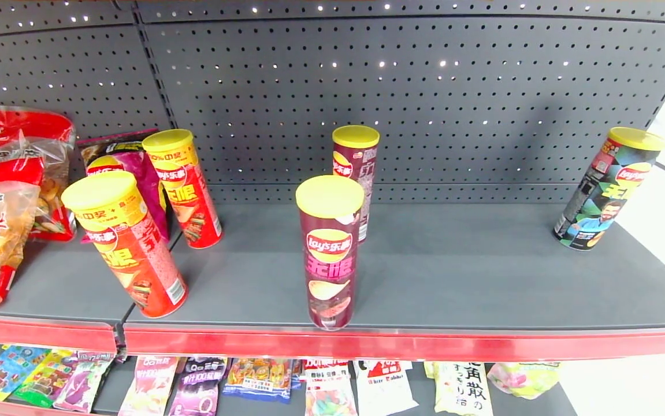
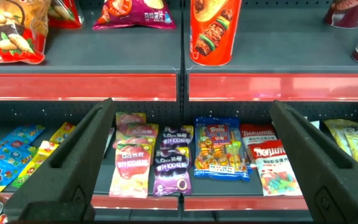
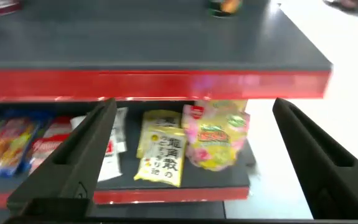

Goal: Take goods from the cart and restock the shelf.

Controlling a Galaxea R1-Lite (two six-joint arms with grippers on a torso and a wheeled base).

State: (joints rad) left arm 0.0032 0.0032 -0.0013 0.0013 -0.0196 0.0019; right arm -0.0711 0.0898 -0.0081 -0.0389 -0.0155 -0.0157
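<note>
left gripper (image 2: 192, 107): fingers spread wide, nothing between them; it faces the sachets (image 2: 166, 165) one level down.
right gripper (image 3: 195, 102): also spread and empty, low before the shelf's right end.
shelf (image 1: 453, 271): ahead of and above both grippers. The bare stretch runs from the maroon can (image 1: 329, 254) to the black can (image 1: 606, 190), which I judge nearer the right arm.
long axis: every can stands upright; the red cans (image 1: 127, 248) are at left.
labels: yellow lids, round logo, large characters.
</note>
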